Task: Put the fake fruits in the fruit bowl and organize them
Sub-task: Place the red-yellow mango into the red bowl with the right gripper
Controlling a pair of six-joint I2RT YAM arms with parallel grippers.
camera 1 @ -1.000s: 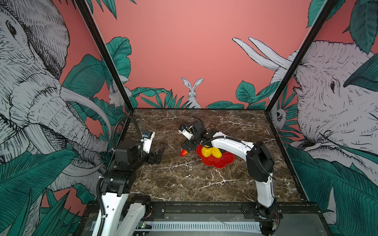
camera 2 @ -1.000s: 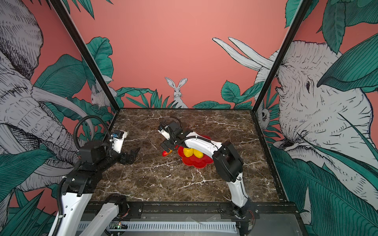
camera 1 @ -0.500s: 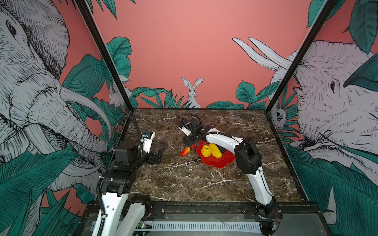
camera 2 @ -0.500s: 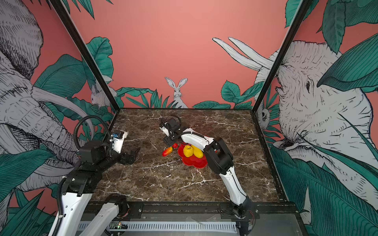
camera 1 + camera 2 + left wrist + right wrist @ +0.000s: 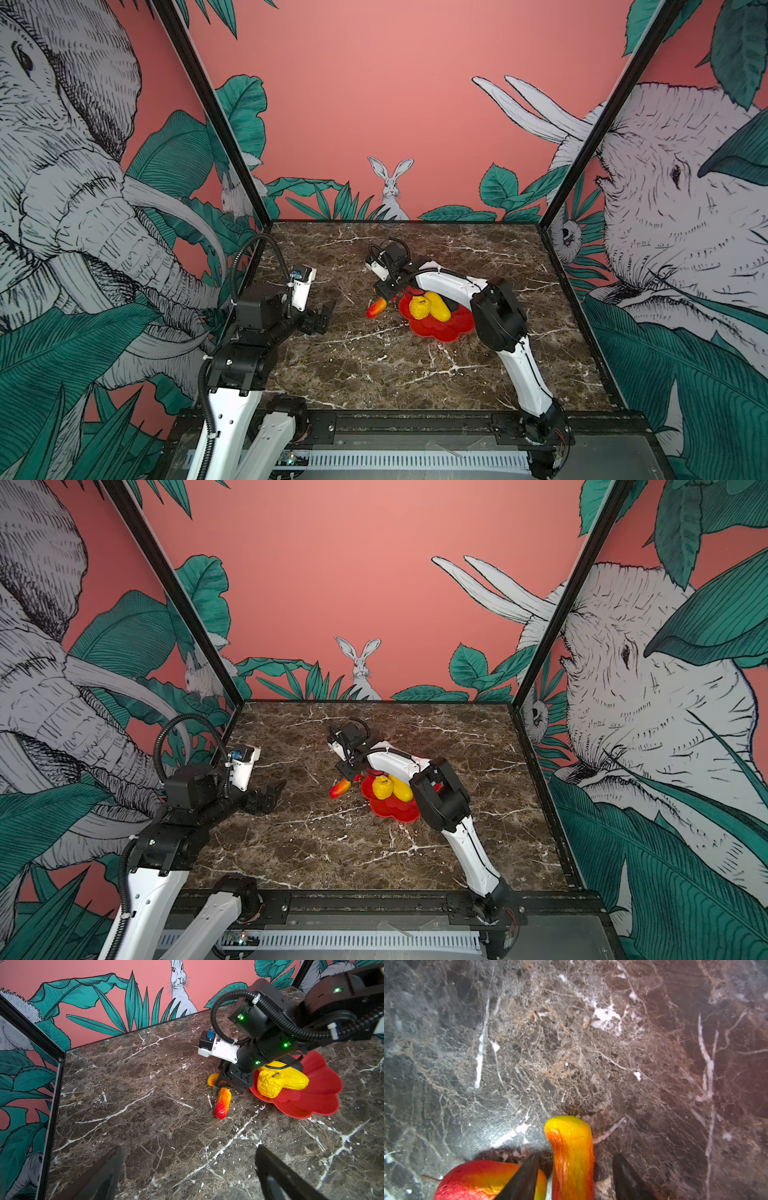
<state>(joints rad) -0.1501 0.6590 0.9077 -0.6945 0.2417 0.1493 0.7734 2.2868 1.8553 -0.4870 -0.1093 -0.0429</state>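
Two are home so far: the bumpy yellow fruit (image 5: 419, 308) and the smooth yellow fruit (image 5: 441, 307) lie side by side in the fruit bowl (image 5: 440, 332), mid-desk (image 5: 374, 374), a shade toward the right edge. A dark shape (image 5: 299, 1067) behind them may be the blackish piece, but the arm hides too much to say.

The right claw (image 5: 576, 1155) is down over one red-orange fruit (image 5: 569, 1136), fingers either side of it. There's a gap on one side, so it's apart, not clamped. The other red-orange fruit (image 5: 477, 1180) lies next to it, both just beside the bowl's rim on its left-edge side.

The left claw (image 5: 189, 1148) hangs near the left edge, wide apart and empty.

Two pickups to go, I'd judge, plus tidying. No brand, label or writing is readable anywhere.
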